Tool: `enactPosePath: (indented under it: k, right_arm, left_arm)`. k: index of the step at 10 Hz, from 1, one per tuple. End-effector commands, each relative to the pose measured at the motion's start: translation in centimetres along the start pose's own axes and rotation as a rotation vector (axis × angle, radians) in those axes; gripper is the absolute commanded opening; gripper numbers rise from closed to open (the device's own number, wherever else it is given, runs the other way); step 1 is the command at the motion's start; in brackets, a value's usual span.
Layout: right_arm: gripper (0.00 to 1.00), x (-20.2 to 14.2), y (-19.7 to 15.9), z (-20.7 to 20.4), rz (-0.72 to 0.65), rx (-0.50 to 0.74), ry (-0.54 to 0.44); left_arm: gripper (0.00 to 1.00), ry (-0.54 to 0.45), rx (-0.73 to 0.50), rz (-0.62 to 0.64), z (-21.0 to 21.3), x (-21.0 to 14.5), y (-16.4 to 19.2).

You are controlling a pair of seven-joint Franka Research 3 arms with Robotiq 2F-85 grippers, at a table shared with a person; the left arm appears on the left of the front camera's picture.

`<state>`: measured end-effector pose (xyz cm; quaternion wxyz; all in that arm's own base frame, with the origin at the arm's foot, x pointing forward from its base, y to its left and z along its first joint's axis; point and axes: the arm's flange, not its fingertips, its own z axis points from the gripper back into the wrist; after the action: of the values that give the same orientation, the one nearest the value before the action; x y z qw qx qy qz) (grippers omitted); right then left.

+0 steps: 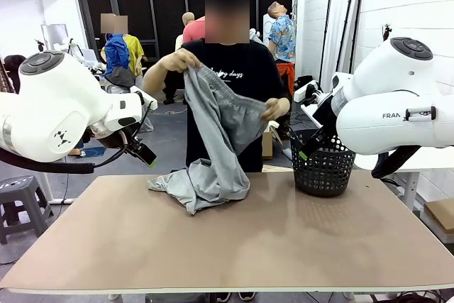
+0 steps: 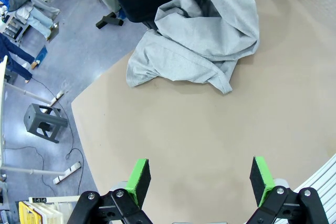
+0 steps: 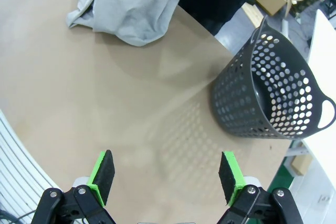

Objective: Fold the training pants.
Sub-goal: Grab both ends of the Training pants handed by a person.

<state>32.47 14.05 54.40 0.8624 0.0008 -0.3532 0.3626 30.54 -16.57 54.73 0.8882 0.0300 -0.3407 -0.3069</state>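
We see a person standing at the far side of a tan tabletop (image 1: 284, 246), holding up the training pants (image 1: 220, 140) by their gathered waistband. The pants are light grey. The raised hand (image 1: 181, 59) grips the waistband at shoulder height, and the lower hand (image 1: 275, 109) grips it near the waist. The legs hang down and pile in a crumpled heap on the tabletop, just in front of the person. A dark perforated basket (image 1: 323, 168) stands on the tabletop near the heap, toward the robot's right.

The left claw (image 2: 199, 174) hovers over bare tabletop, its jaws spread wide and gripping nothing. The heap lies well ahead of it. The right claw (image 3: 166, 167) is also released and empty, with the basket ahead to one side and the pants farther off.

We judge that no fold has been made yet.

- **Crooked fold:** The cloth is bunched and its layers overlap. A claw closing on the heap could pinch several layers at once, or only a loose ridge.
- **Dragged or stretched fabric:** The person has the waistband, so a pull from either arm could stretch the jersey or tug it out of their grip.
- **Person's fingers:** They sit close to where a claw might close.
- **Basket:** The right arm, reaching across, could clip it and shove it along the tabletop.
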Motion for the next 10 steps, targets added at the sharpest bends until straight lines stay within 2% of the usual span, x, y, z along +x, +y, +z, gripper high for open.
enactPosePath:
  k: [1,10]
  right_arm:
    - [1.00,0.01,0.02,0.01,0.001,0.000,0.000]
    - [1.00,0.01,0.02,0.01,0.001,0.000,0.000]
  left_arm:
    - [1.00,-0.003,0.006,-0.007,0.01,0.02,0.17]
    - [1.00,-0.003,0.006,-0.007,0.01,0.02,0.17]
